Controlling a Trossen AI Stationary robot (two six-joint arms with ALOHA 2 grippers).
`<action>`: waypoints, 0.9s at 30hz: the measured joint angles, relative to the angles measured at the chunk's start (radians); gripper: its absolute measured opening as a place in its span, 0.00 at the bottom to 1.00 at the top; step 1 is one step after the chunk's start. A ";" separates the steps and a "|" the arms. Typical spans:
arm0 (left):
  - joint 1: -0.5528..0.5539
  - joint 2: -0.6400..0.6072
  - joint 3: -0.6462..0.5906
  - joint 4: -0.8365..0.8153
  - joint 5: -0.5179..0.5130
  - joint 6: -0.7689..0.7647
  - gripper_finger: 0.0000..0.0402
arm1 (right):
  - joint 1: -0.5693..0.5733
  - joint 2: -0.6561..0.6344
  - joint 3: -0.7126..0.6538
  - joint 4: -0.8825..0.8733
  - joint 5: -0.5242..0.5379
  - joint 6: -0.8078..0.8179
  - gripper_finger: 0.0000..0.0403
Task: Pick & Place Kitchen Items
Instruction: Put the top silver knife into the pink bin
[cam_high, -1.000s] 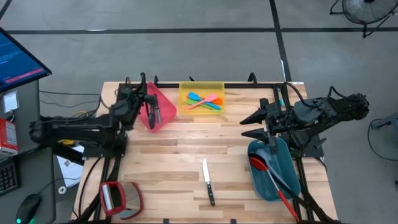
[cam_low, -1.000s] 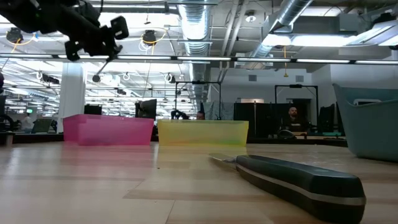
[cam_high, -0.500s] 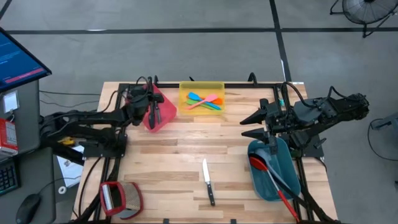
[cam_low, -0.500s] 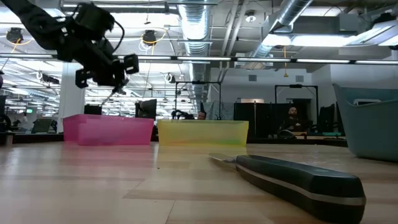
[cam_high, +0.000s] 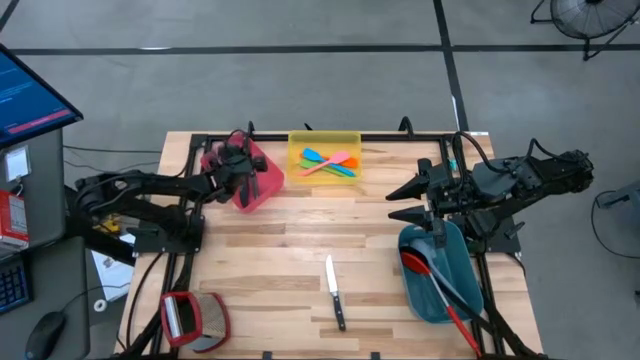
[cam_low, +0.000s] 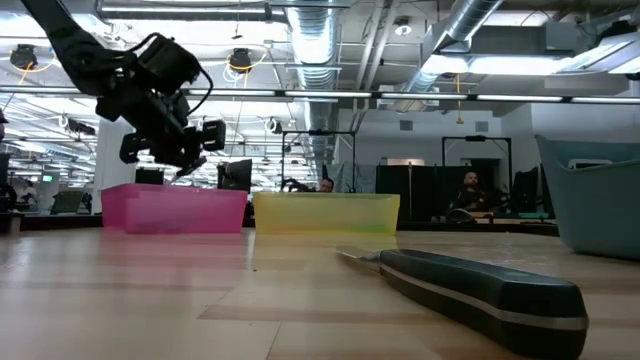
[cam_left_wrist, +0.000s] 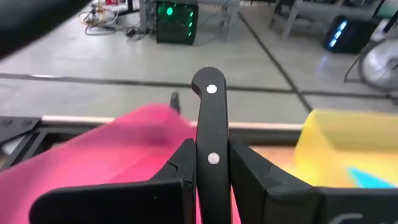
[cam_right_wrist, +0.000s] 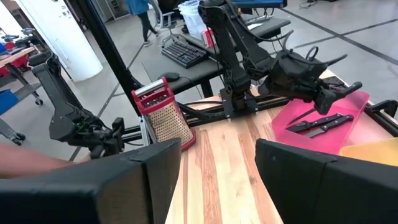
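My left claw (cam_left_wrist: 211, 171) is clamped on a black-handled knife (cam_left_wrist: 211, 134) over the pink bin (cam_high: 262, 170). Released off-centre, I judge it could glance off the rim. My right claw (cam_high: 412, 200), fingers apart, waits above the teal bin (cam_high: 425, 290).

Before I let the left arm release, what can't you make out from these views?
- Blade of the black-handled knife in the left gripper: left wrist view, hidden below its own jaws.
- Inside of the pink plastic bin: low view, wall blocks it.
- Red spoon in the teal bin: high view, handle end cut off by the picture's bottom edge.
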 joint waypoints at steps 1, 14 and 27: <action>0.000 0.002 0.000 -0.025 0.000 -0.013 0.11 | 0.000 0.000 0.000 0.000 0.000 0.000 0.50; 0.063 0.025 0.000 -0.131 0.098 -0.069 0.11 | 0.000 0.000 0.000 -0.001 0.000 0.000 0.50; 0.080 0.106 0.000 -0.130 0.182 -0.100 0.11 | 0.000 0.000 0.000 -0.001 0.000 0.000 0.50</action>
